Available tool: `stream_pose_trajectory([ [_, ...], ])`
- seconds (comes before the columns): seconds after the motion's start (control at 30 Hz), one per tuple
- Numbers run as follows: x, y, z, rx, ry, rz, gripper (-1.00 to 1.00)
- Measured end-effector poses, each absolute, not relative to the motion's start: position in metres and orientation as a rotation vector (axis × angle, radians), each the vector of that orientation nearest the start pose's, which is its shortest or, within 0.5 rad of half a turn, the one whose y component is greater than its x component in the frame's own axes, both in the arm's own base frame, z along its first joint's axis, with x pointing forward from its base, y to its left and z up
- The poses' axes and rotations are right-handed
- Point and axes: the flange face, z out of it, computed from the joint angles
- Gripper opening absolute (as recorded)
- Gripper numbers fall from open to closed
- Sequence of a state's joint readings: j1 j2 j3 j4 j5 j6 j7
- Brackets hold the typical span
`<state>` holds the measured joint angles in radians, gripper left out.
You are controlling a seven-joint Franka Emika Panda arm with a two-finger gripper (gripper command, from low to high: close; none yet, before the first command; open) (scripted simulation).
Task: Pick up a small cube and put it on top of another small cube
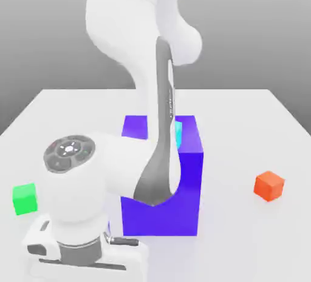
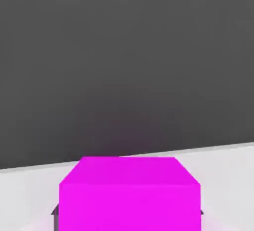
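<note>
The landmark is the large blue-purple block (image 1: 161, 190), standing upright on the pale table (image 1: 231, 105). The gripper (image 2: 128, 215) is closed on the magenta cube (image 2: 130, 205); a dark fingertip (image 2: 55, 220) is visible at one side of the cube in the hand view, with a sliver of the other at the opposite side. The bright green cube (image 1: 25, 199) sits on the table, well apart from the block, toward the exterior view's left. The orange cube (image 1: 269, 186) sits on the table, well apart from the block, toward the exterior view's right. The cyan cube (image 1: 178, 134) is on top of the block, partly hidden by the white arm (image 1: 130, 165). The arm crosses in front of the block in the exterior view.
</note>
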<state>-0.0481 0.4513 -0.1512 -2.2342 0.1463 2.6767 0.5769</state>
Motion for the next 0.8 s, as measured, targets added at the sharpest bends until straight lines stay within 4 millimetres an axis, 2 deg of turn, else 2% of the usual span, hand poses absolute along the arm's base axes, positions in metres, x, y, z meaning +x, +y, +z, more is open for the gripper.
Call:
stream_pose_trajectory([
  [0.03,0.53,-0.115,0.182,-2.834,1.355,0.0,-1.0],
  [0.07,0.524,-0.126,0.191,-2.841,1.346,-0.001,-1.0],
  [0.2,0.478,-0.192,0.212,-2.888,1.282,-0.007,-1.0],
  [0.33,0.42,-0.249,0.227,-2.927,1.207,-0.003,-1.0],
  [0.43,0.371,-0.283,0.236,-2.948,1.144,0.002,-1.0],
  [0.53,0.313,-0.315,0.242,-2.948,1.117,0.004,-1.0],
  [0.6,0.283,-0.327,0.24,-2.949,1.089,0.002,-1.0],
  [0.77,0.285,-0.321,0.193,-2.968,1.024,-0.001,-1.0],
  [0.8,0.284,-0.321,0.183,-2.968,1.025,0.001,1.0],
])
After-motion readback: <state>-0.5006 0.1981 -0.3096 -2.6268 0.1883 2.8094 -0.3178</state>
